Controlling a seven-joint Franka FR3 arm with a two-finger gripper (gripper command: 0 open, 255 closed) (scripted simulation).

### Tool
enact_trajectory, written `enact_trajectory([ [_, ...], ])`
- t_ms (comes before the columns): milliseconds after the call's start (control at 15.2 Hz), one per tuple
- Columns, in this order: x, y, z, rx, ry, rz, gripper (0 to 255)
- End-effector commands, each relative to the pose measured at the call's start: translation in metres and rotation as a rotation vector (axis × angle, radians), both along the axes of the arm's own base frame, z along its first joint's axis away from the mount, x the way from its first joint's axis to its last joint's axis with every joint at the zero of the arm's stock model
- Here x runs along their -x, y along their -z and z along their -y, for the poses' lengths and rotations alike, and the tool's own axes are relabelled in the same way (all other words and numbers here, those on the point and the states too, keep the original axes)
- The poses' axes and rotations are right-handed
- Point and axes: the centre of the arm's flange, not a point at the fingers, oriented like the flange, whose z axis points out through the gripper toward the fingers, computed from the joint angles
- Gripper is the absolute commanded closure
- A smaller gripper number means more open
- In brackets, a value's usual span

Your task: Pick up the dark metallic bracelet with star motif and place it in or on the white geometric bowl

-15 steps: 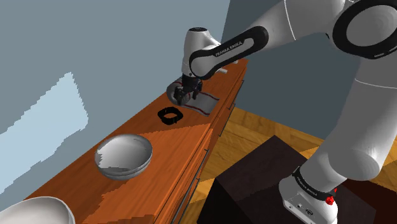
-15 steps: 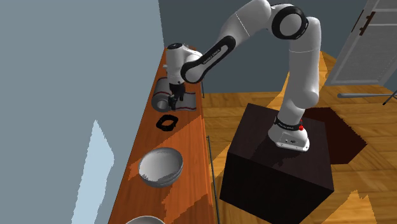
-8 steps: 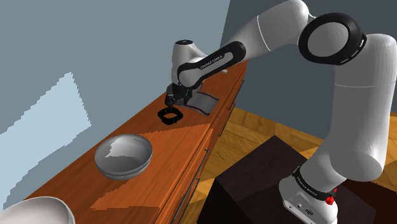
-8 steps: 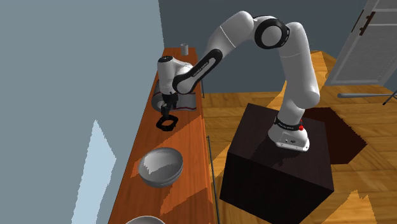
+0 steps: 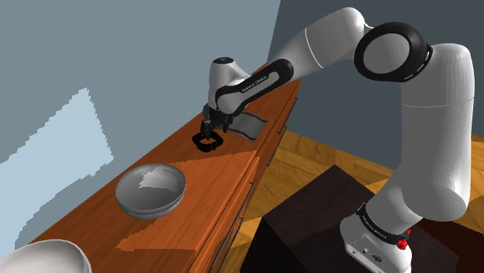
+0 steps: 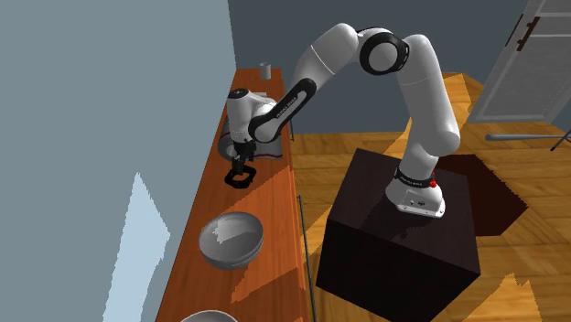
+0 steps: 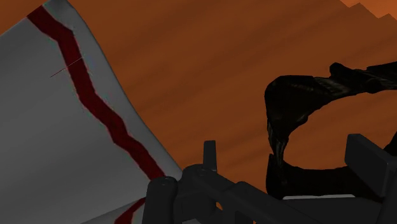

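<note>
Wrist view shows the all-black two-finger gripper [image 7: 287,153] with its fingers [image 7: 369,159] standing well apart, clasping nothing. The dark, glossy, ring-shaped bracelet [image 7: 292,102] lies flat on the reddish-brown wooden counter top [image 7: 191,63] right at the fingertips. Its near band runs across the gap between the fingers, and clear space shows between it and one finger. How the other finger meets the ring, I cannot tell.

From the shoulder view, the gripper [image 5: 208,126] points straight down at the end of the white arm, its tips just above the bracelet [image 5: 195,139], which sits directly under it on the counter [image 5: 233,167]. The second exterior view agrees: the gripper [image 6: 240,165] hangs low over the bracelet [image 6: 245,180].

Just beside the gripper, on the side away from the bowls, lies a partly rolled-up grey cloth with a dark red zigzag stripe [image 7: 57,140] [image 5: 250,124] [image 6: 273,149]. Farther beyond the cloth along the counter [image 6: 265,197] stands a small grey cup [image 6: 265,69].

Well apart from the gripper the other way sits a round, shiny grey bowl [image 5: 151,190] [image 6: 231,242]. Past it, farther from the gripper again, is a paler white bowl [image 5: 39,257] [image 6: 206,317], cut off by the picture edge.

The arm rises from a dark box stand [image 5: 310,225] [image 6: 403,238] on a wooden plank floor [image 5: 326,155], across from the counter.
</note>
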Motion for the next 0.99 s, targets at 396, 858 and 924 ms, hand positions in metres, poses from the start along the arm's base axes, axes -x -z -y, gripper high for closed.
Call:
enact_trajectory([
  [396,-0.0001,0.0004,0.0,0.0,0.0,0.0,255],
  [858,-0.0001,0.0005,0.0,0.0,0.0,0.0,255],
  [924,-0.0001,-0.0048,0.0,0.0,0.0,0.0,255],
])
